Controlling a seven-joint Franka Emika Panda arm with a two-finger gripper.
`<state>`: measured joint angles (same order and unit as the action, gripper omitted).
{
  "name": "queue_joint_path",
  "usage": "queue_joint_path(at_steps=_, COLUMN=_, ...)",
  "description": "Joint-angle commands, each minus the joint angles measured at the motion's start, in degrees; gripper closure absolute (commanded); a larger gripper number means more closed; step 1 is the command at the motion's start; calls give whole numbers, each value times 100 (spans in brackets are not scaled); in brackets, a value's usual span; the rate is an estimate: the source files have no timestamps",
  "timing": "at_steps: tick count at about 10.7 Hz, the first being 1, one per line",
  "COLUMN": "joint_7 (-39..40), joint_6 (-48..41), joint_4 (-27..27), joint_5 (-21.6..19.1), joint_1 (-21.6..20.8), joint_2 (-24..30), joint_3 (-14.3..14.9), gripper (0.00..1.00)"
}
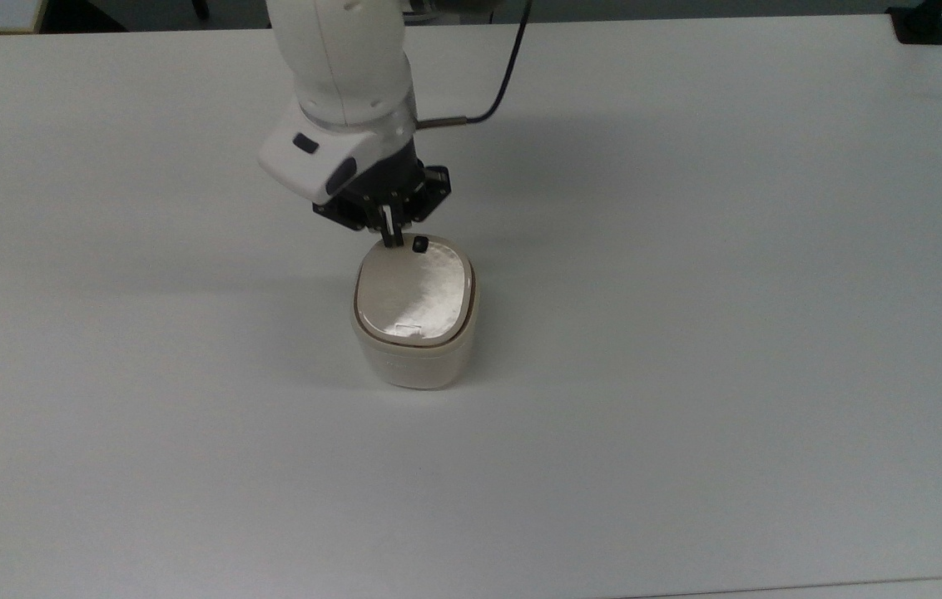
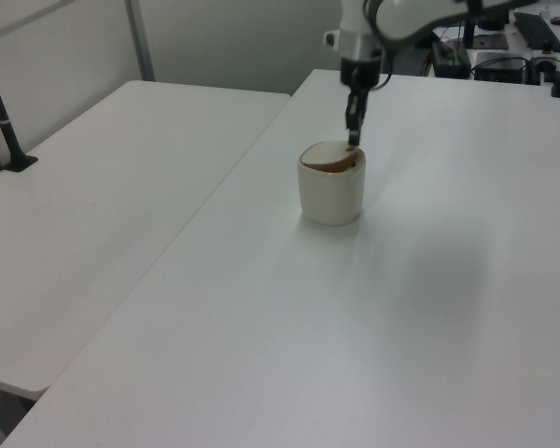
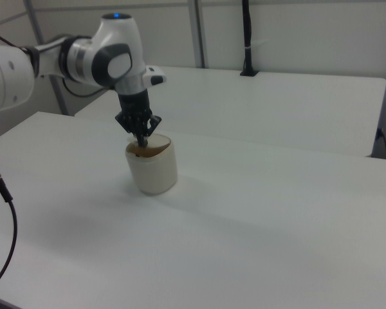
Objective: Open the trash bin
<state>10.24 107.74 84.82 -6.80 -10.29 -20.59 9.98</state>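
Note:
The trash bin stands mid-table, a whitish rounded-square body under a beige lid. The lid catches the light and sits tilted. In the left view a dark gap opens under the lid on the trash bin, and in the right view the trash bin shows a brown opening at its top. A small black button sits at the lid's far edge. My gripper hangs shut just above that edge, left of the button in the top view, holding nothing. It is also seen as gripper and gripper.
The white table spreads wide around the bin. A black cable trails from the wrist. A black clamp sits at the far right corner. A second table adjoins, with a black post.

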Motion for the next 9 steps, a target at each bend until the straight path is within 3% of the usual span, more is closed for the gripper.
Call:
queue_joint_path(at_steps=1, joint_7=-30, joint_6=-1024, joint_4=193, joint_5=21, joint_1=229, joint_2=827, joint_3=39, gripper=35)
queue_joint_path(at_steps=2, joint_7=-48, joint_6=-1270, joint_4=193, joint_5=21, joint_1=343, joint_2=1011, joint_3=48, gripper=0)
queue_joint_path(at_steps=5, joint_7=-57, joint_6=-2088, joint_4=167, joint_5=600, joint_1=388, joint_2=1504, joint_3=92, gripper=0)
queue_joint_path(at_steps=9, joint_7=57, joint_6=-2187, joint_4=88, joint_5=663, joint_1=528, joint_2=1593, joint_3=171, gripper=0)
